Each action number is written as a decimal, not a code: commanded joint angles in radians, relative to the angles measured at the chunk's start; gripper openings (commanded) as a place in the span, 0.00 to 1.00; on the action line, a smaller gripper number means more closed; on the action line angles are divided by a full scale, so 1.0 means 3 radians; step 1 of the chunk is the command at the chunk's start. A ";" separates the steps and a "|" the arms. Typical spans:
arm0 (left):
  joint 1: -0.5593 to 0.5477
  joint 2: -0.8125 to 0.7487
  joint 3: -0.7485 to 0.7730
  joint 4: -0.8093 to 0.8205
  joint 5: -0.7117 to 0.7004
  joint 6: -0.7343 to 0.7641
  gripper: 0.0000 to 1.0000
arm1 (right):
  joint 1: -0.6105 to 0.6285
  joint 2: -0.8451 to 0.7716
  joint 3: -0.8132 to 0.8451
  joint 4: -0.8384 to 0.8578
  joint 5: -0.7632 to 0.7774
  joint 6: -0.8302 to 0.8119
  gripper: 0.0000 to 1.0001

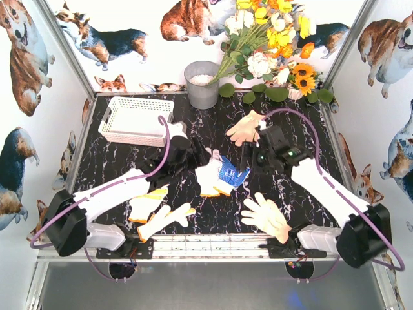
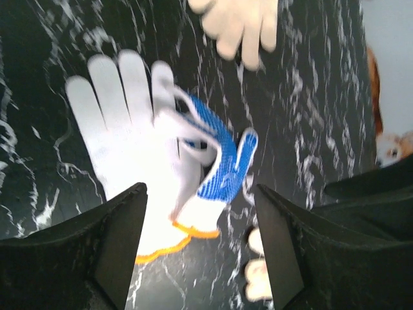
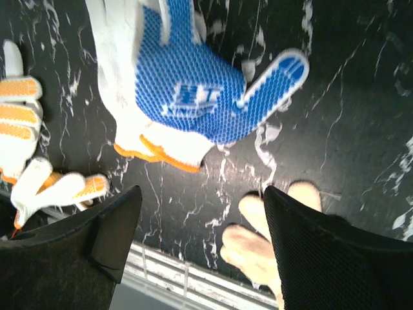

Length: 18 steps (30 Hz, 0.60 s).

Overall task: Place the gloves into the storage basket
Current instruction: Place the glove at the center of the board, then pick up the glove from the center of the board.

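The left arm (image 1: 106, 194) and right arm (image 1: 319, 184) are built alike, with glossy white shells between bulky black joints and silver-grey housings at the base. The left cable (image 1: 166, 139) is thin and purple, and the right cable (image 1: 290, 109) matches it. The left hand (image 2: 199, 194) and right hand (image 3: 203, 194) are black, with broad, matte, wedge-shaped fingers (image 2: 116, 252).

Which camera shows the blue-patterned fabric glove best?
Right wrist: the blue-dotted white fabric glove appears large, with palm and logo clear. Left wrist shows it blurred, overlapping a white glove. Top view shows it only small.
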 commanded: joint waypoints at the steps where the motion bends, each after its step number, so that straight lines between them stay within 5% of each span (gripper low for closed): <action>1: -0.0004 0.0115 -0.0312 0.0445 0.0846 0.0177 0.59 | 0.0009 -0.0129 -0.0424 0.0240 -0.0316 0.0425 0.77; 7: -0.0004 0.0351 -0.0580 0.0745 0.1246 0.0175 0.48 | 0.0040 0.0022 -0.0859 0.0875 -0.0813 0.0976 0.70; 9: -0.0004 0.0487 -0.0539 0.0694 0.1308 0.0188 0.46 | 0.0054 0.0102 -0.0944 0.1091 -0.0912 0.1090 0.61; 18: -0.0004 0.0935 -0.0354 0.0732 0.1447 0.0190 0.33 | 0.0144 0.0448 -0.0998 0.1364 -0.0897 0.1151 0.51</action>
